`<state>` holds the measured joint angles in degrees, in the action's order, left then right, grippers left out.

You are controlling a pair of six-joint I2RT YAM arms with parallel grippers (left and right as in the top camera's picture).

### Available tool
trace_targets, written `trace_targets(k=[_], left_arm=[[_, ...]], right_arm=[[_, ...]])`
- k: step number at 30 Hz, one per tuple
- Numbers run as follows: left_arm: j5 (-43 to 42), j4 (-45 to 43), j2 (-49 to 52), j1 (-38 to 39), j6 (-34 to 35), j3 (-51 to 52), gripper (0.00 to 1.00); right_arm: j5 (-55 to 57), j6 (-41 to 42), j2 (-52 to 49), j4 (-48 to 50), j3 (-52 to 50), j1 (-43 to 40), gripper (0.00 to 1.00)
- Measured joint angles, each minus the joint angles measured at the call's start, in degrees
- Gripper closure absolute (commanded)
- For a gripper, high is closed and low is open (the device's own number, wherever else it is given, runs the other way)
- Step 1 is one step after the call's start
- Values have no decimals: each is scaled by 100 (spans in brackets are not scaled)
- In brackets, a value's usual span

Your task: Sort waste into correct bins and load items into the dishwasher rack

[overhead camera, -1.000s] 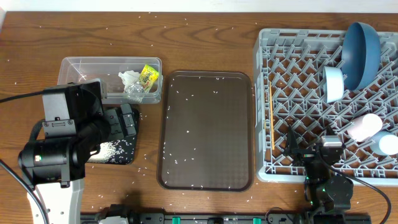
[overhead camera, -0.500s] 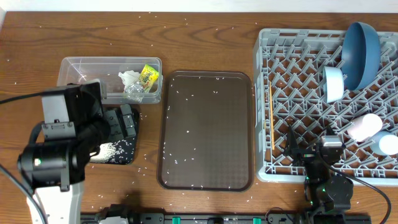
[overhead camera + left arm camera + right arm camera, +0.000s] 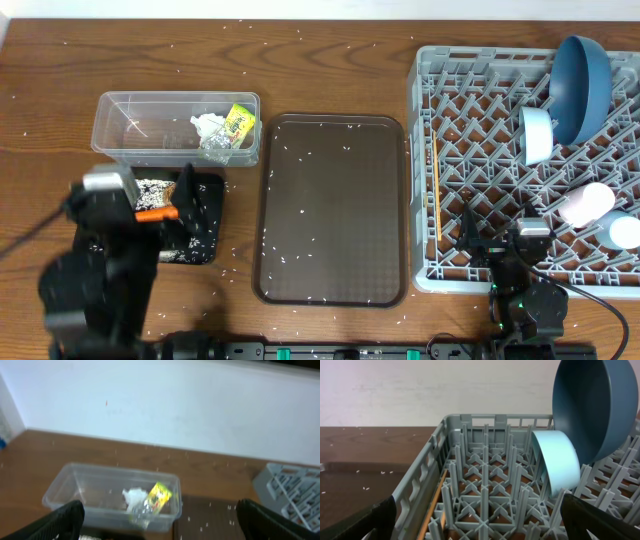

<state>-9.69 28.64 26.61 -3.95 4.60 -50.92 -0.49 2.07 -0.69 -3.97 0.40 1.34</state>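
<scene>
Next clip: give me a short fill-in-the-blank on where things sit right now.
1. The small yellow-green packet lies inside the ____ plastic rectangular tub.
2. The large square grey plastic dishwasher rack holds the large ____ plate.
3. The pair of wooden chopsticks lies by the rack's ____ wall.
4. The right gripper has its jaws standing ____.
Missing words: clear; blue; left; open.

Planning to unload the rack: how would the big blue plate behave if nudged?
The large blue plate stands on edge in the dishwasher rack, so it may tip or roll. It looks rigid and smooth, probably slippery.
</scene>
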Motion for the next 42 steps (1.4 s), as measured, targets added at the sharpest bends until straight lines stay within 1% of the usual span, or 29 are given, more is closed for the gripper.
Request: trace_targets(k=[4,8,14,17,23,28,31,33,42], left_arm=[[-79,-459,-866,0,-4,787,2],[-90,-581,-1591,61,-13,1432,2],[-92,-997,-2277,258,-17,2267,2],[-94,-1434,-2555,291,-17,2835,2],[-111,-2452,-2599,295,-15,3807,2],[-114,-3104,-2601,295,-15,4546,2],[-122,-3285,-2601,295,-15,4898,2],[-136,-3226,-2601,297,-15,5042,2],[-155,-3156,-2601,310,-15,5058,2]], right_arm=[[0,-2,-2,-2,0,0,1],[2,0,0,-2,0,0,1],[2,-2,0,0,0,0,1],[2,-2,0,-2,0,0,1],[0,-2,0,-2,0,0,1],[2,-2,0,-2,0,0,1],[0,-2,0,-2,0,0,1],[0,-2,0,-2,0,0,1],[0,-2,0,-2,0,0,1]])
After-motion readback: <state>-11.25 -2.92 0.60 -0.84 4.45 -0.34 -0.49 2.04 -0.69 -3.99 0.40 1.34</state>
